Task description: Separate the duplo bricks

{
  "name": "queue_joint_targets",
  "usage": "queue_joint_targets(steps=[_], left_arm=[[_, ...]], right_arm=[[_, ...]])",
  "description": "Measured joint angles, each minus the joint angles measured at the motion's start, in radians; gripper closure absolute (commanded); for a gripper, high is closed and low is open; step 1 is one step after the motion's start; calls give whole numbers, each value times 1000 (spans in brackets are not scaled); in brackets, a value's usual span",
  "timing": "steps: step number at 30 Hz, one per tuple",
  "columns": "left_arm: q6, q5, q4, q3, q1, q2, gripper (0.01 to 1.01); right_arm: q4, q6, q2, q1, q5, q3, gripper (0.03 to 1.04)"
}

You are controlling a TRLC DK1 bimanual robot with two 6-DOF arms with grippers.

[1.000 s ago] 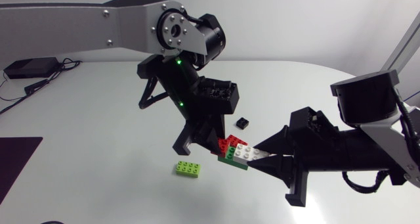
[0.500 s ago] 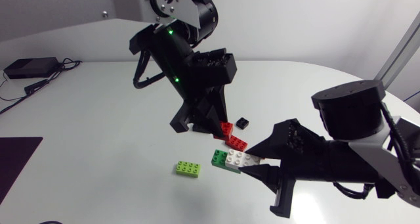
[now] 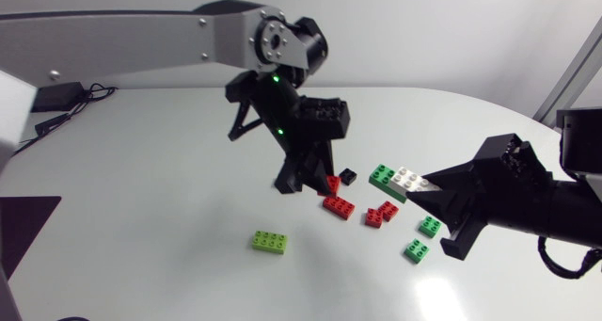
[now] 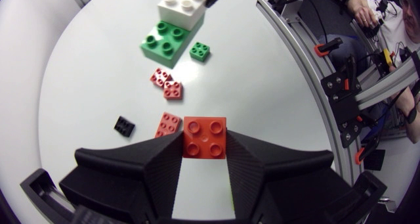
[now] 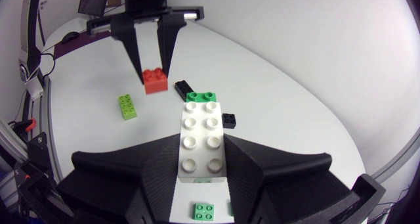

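Head view above, looking down; wrist views close, facing each other, sharing red brick [image 4: 204, 137]

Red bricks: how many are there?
4. One red brick is in the left gripper; another lies on the table near it; two small red bricks lie close together, toward the right gripper and its stack. Arms may hide more.

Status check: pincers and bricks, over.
Left pincer shut on square red plastic brick. Right pincer shut on long white brick, green brick attached. Loose bricks scattered, nothing blocking.
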Motion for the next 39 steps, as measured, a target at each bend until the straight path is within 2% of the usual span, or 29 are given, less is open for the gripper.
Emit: queue_joint_targets(steps=[6,13,19,24,39], left_arm=[[-43,-28,37,0,-114,76,843],[-98,-72,116,0,-185,153,843],[-136,-108,174,0,-215,216,843],[-162,-159,211,1,-235,255,843],[-176,-245,251,128,-241,372,843]], right_arm=[[-1,15,-82,-63,-29,-8,761],[-3,31,-137,-206,-113,-8,761],[13,67,-164,-340,-147,-8,761],[29,92,-198,-402,-158,-9,761],[49,109,-266,-462,-158,-38,761]])
